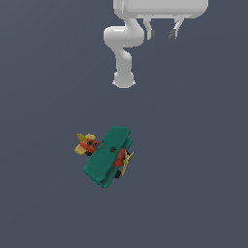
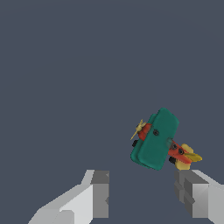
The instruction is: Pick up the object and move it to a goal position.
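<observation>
The object, a toy biplane [image 1: 107, 156] with teal-green wings, a red-orange body, yellow tail fins and a yellow propeller, rests on the dark grey floor a little left of centre in the exterior view. My gripper [image 1: 162, 34] hangs high at the top of that view, far from the plane, open, with nothing between its dark fingertips. In the wrist view the biplane [image 2: 155, 139] lies beyond the fingers [image 2: 100, 194], nearer the other finger [image 2: 192, 192], and the gap between them is wide and bare.
The white arm [image 1: 123, 53] bends down to its base at the top centre of the exterior view. A plain dark grey floor [image 1: 193, 169] surrounds the plane on every side.
</observation>
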You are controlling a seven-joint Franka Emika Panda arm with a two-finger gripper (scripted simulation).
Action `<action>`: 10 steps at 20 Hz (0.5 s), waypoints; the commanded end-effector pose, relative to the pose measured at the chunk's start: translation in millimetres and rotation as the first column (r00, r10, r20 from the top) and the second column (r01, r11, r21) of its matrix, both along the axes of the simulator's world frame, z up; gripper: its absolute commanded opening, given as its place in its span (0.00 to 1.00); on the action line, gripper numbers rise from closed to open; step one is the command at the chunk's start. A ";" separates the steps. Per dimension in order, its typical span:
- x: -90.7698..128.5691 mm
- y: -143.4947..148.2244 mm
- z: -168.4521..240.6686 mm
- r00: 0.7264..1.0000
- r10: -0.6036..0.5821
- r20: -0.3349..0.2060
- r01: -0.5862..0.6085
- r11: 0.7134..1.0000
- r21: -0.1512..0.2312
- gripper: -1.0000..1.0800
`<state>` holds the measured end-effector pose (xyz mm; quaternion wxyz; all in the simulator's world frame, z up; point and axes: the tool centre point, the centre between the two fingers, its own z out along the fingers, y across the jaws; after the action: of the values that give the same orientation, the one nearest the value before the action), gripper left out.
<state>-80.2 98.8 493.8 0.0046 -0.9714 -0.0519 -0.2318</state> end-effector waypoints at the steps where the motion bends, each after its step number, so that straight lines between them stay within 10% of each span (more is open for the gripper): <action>1: -3.3 8.6 12.8 0.999 0.007 0.041 -0.007 1.000 -0.010 0.62; 10: -15.9 41.0 49.0 0.984 0.034 0.175 -0.024 0.998 -0.064 0.62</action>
<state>-93.9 134.1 537.5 -0.0215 -0.9496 -0.0704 -0.3046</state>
